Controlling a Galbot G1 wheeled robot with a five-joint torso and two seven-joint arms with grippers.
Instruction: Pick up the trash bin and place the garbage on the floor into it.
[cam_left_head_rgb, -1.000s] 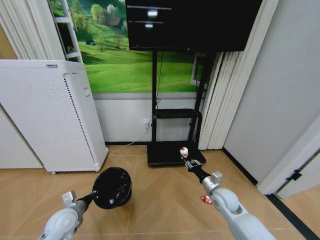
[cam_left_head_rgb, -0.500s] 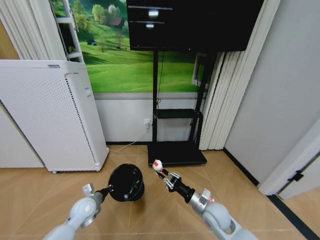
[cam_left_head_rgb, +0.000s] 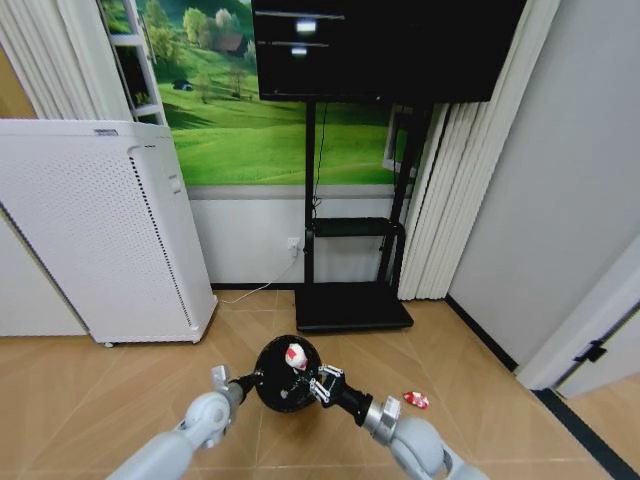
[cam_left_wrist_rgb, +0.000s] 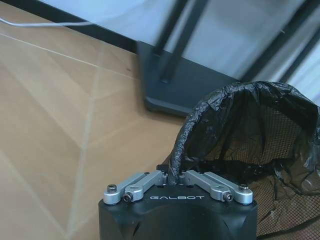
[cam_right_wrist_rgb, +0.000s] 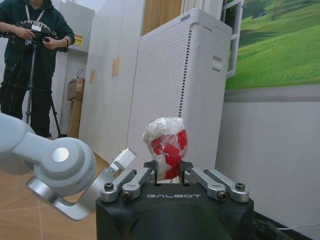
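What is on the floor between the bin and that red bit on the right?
In the head view, the right arm's forearm crosses that stretch from the bin toward the red wrapper; the rest is bare wood floor.

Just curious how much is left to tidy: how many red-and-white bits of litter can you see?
2: one red-and-white wrapper held by the right gripper over the trash bin, one on the floor. Others may be hidden.

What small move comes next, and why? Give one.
Probably open the right gripper. It holds the red-and-white wrapper right over the mouth of the trash bin, which the left gripper grips by the rim, so letting go should drop it inside.
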